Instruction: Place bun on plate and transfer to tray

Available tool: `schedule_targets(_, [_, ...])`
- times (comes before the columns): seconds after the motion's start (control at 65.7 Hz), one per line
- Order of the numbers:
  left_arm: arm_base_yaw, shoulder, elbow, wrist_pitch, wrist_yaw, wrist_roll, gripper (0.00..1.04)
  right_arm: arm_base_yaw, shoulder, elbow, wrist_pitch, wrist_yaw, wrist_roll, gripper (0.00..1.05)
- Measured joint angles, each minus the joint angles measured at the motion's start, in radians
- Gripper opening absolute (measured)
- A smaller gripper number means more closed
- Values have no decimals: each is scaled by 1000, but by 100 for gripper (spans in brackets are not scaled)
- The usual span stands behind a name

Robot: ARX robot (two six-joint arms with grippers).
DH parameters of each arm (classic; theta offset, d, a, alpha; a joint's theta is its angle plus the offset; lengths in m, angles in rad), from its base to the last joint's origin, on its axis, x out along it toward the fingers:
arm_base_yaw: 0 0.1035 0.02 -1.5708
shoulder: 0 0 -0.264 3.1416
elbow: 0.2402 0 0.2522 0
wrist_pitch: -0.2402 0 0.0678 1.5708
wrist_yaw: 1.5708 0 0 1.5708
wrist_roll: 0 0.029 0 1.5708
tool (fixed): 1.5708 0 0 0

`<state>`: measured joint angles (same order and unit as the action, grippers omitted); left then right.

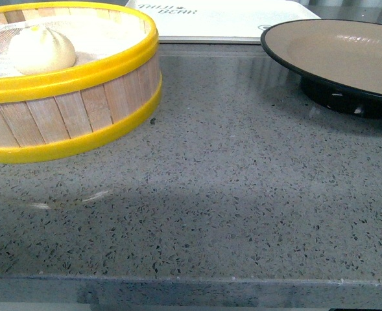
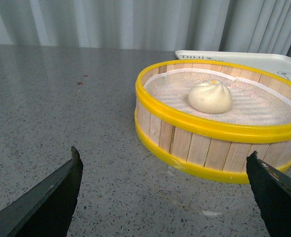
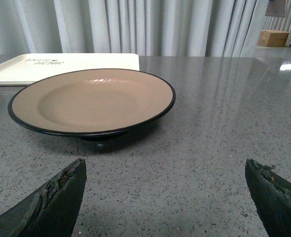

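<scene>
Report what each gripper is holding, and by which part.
Nothing is held. The left gripper is open and empty, facing the bun in the steamer basket. The right gripper is open and empty, facing the bare plate.

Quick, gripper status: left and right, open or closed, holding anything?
Left gripper: open, holding nothing.
Right gripper: open, holding nothing.
</scene>
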<state>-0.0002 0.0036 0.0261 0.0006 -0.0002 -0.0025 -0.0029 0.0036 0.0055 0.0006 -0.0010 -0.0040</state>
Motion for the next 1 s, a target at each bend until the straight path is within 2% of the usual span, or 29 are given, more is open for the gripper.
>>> schedule_targets(1.005, [0, 0, 0, 0, 0, 0, 98, 0, 0, 0, 0, 0, 0, 96])
